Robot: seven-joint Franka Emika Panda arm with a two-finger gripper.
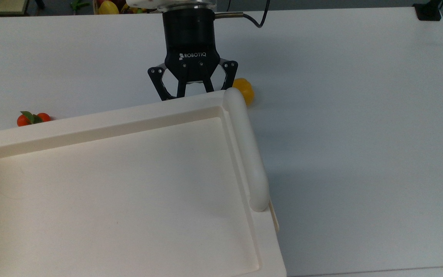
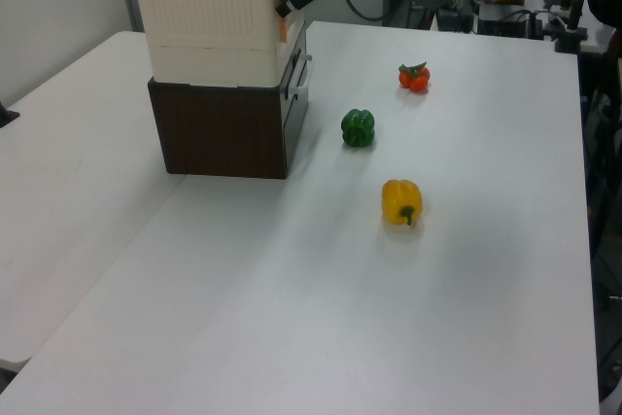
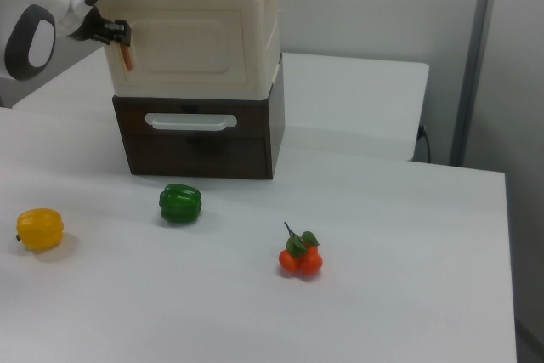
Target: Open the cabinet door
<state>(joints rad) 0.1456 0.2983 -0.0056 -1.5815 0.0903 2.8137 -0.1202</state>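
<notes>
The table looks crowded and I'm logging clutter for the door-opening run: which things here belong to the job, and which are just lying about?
Part of the job:
- cabinet door, still shut
- orange handle at its edge
- end effector, at that handle

Just lying about:
- yellow pepper
- green pepper
- tomato cluster
- brown drawer unit under the cabinet
</notes>
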